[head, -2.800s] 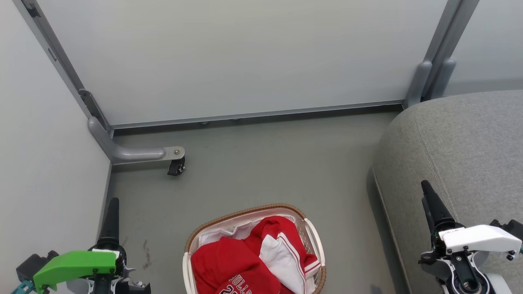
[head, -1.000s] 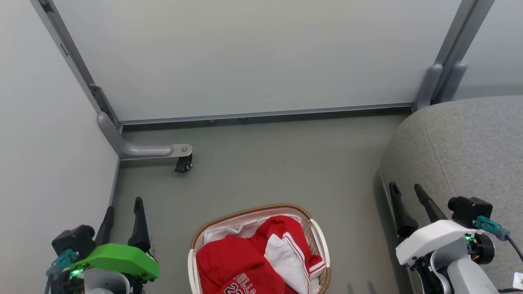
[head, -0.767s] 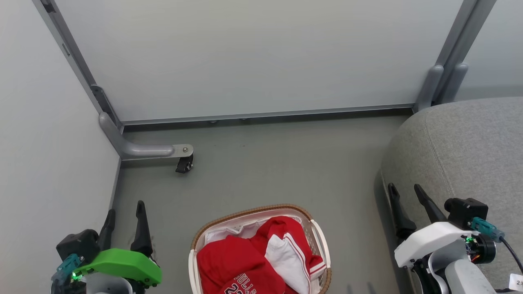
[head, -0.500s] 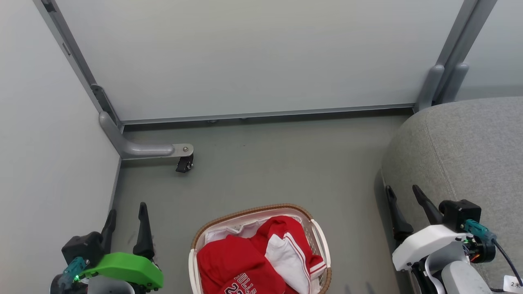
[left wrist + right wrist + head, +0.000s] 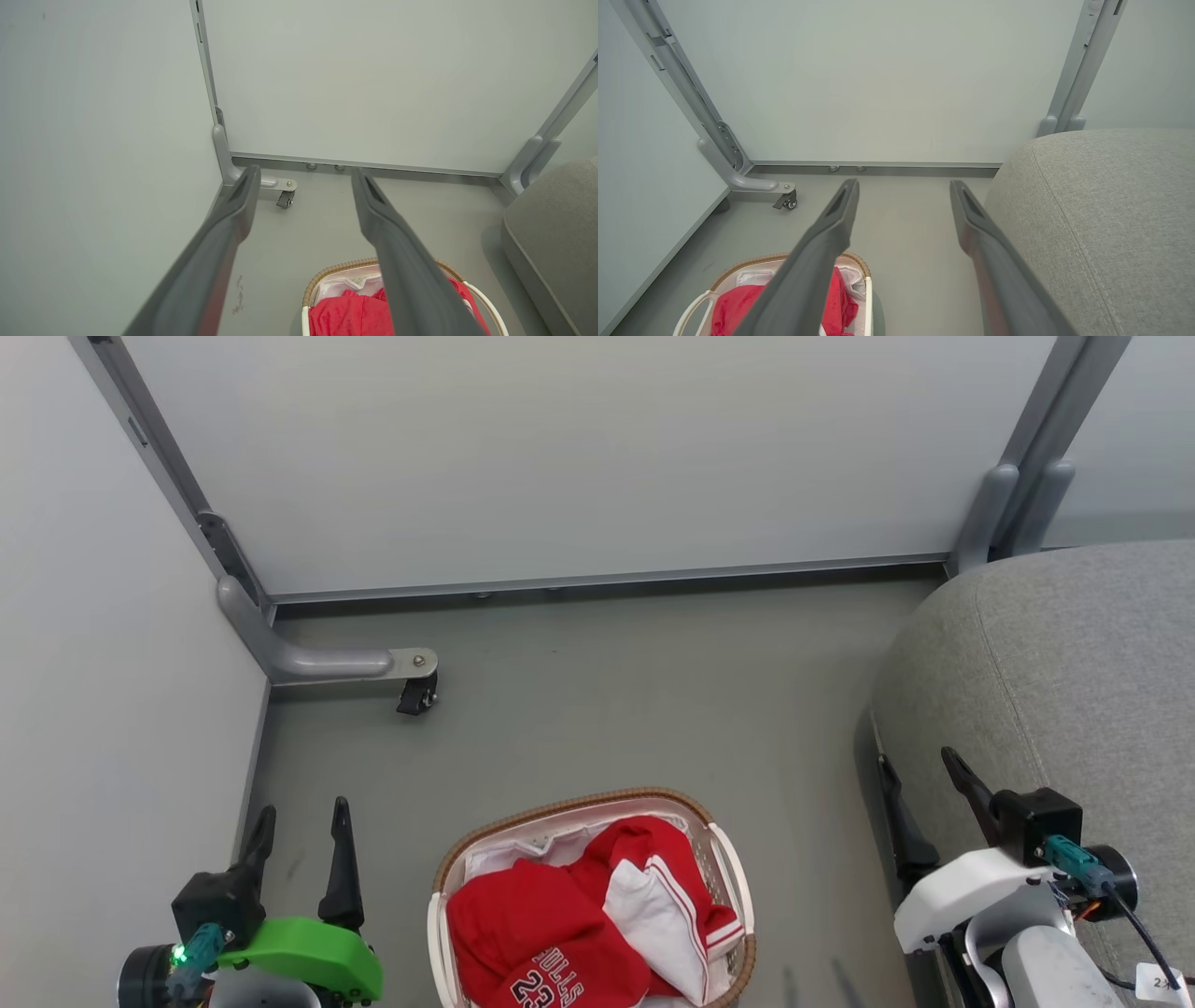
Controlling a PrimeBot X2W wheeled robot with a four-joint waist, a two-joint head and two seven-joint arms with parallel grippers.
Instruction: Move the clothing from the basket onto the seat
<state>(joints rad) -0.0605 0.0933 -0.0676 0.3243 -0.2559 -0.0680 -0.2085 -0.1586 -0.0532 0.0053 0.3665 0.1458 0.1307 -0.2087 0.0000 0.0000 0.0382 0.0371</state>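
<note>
Clothing (image 5: 537,919) heaped in basket (image 5: 579,800), on floor between the arms. Left gripper (image 5: 304,805) spread, empty, seemingly nearer; right gripper (image 5: 915,758) spread, empty, beside seat (image 5: 1074,663).

A castered metal foot (image 5: 327,665) juts from pale panels (image 5: 579,457) over grey floor (image 5: 635,700).

The left gripper (image 5: 304,171) is seen with both dark fingers (image 5: 219,252) spread wide, nothing held between them. Behind the right finger a basket (image 5: 327,275) (brown woven rim) is seen, with red clothing (image 5: 345,317) inside. A caster (image 5: 284,199) is framed just beside the left fingertip, and a grey seat (image 5: 551,242) lies far right.
</note>
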